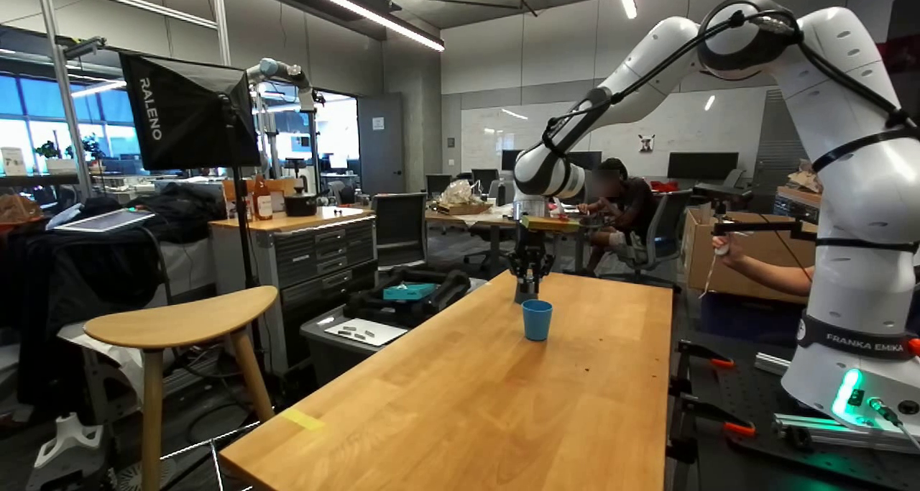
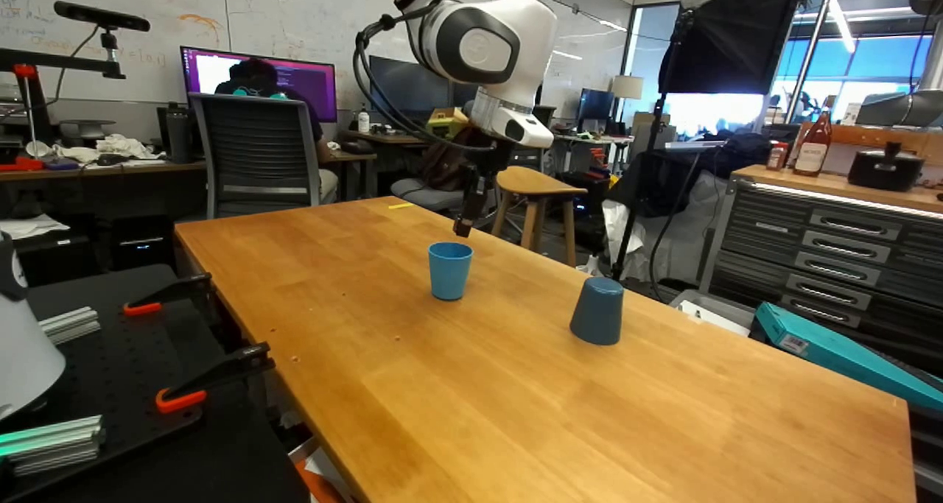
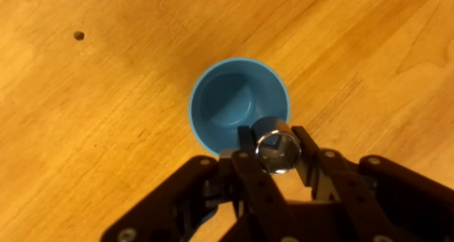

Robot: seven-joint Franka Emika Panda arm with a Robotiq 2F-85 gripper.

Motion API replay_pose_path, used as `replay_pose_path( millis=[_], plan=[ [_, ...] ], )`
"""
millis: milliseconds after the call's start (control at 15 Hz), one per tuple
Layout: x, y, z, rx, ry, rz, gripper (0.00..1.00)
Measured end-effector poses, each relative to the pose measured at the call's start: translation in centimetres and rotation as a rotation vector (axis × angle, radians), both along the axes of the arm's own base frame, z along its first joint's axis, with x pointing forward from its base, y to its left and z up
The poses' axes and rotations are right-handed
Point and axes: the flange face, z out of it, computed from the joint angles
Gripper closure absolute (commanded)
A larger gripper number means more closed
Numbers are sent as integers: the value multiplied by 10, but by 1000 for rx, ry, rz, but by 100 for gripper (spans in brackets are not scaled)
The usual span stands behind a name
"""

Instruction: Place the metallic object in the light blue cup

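The light blue cup stands upright with its mouth up on the wooden table, in both exterior views (image 1: 537, 322) (image 2: 449, 272). In the wrist view its open mouth (image 3: 273, 93) shows, with nothing seen inside. My gripper (image 3: 272, 132) is shut on the metallic object (image 3: 275, 142), a shiny hollow cylinder like a socket, held between the fingertips. In the wrist view the object overlaps the cup's lower right rim. In both exterior views the gripper (image 1: 529, 286) (image 2: 464, 229) hangs pointing down above and near the cup; the metallic object cannot be made out there.
A dark blue-grey cup (image 2: 597, 313) stands upside down on the table (image 2: 471, 407) near its edge. A wooden stool (image 1: 187, 318), a grey bin with a white sheet (image 1: 366, 331) and black clamps (image 1: 708, 353) are beside the table. A person sits in the background.
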Motion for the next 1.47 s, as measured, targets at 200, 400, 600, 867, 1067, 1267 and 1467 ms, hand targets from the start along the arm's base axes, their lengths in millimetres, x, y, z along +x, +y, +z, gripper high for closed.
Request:
replay_pose_path(
  millis=[200,400,600,867,1067,1267,1467],
  plan=[
    [-3,1,-21,3,35,1,88],
    [-5,1,-35,6,59,1,38],
    [-6,1,-41,7,69,1,67],
    [-5,0,-40,7,67,-1,91],
    [-3,-2,-35,9,57,-2,100],
    [1,-5,-10,14,41,23,100],
    [-3,-8,37,-27,49,139,99]
  ],
)
